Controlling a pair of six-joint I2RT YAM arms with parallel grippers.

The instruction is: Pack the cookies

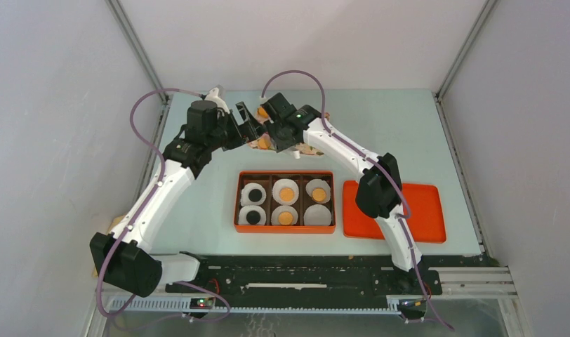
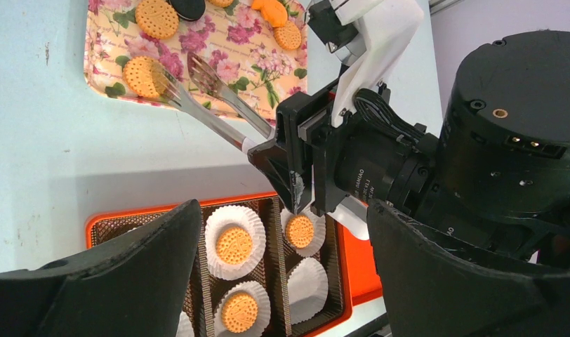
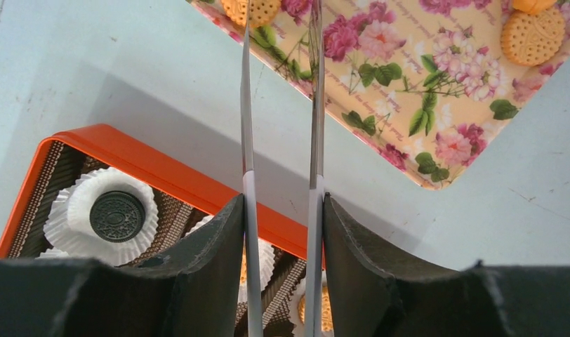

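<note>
My right gripper is shut on metal tongs, one finger pressing each arm. One tong tip is over an orange-tan cookie on the floral tray, the other is beside it. More orange-tan cookies and one black cookie lie on that tray. The orange box holds white liners: two with black cookies, three with orange-tan cookies, and one empty liner at the front right. My left gripper is open and empty, hovering beside the right one.
The orange lid lies flat to the right of the box. The floral tray sits behind the box, mostly under both wrists in the top view. The two arms are close together over the tray.
</note>
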